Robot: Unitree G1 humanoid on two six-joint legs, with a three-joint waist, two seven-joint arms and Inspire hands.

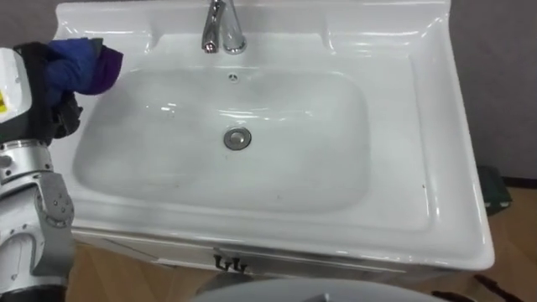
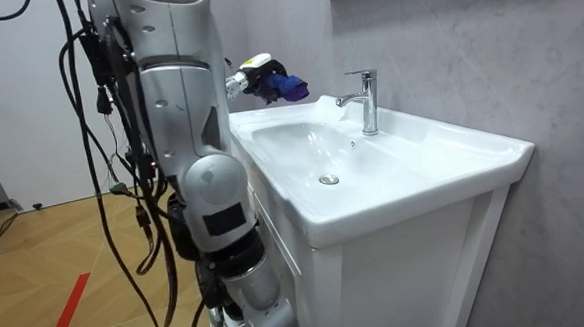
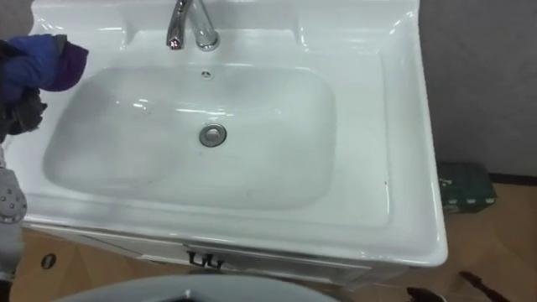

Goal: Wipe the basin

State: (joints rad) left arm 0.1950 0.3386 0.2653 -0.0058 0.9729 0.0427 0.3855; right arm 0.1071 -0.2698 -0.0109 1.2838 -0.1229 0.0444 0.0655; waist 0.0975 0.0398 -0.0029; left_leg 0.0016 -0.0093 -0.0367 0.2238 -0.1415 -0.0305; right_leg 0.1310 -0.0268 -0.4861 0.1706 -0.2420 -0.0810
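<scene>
Robot stands at the front of the basin (image 1: 436, 168), facing the tap (image 1: 222, 29). Left hand (image 1: 60, 109) is up, well left of the tap, over the basin's rim. Fingers are curled round a bunched blue-purple cloth (image 1: 84, 63). In the room view the cloth looks lifted off the rim, not touching it. Drain (image 1: 237, 138) sits straight in front of the tap, mid-bowl. Bowl surface is glossy.

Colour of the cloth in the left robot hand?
Blue and purple cloth; best in left eye view.
</scene>
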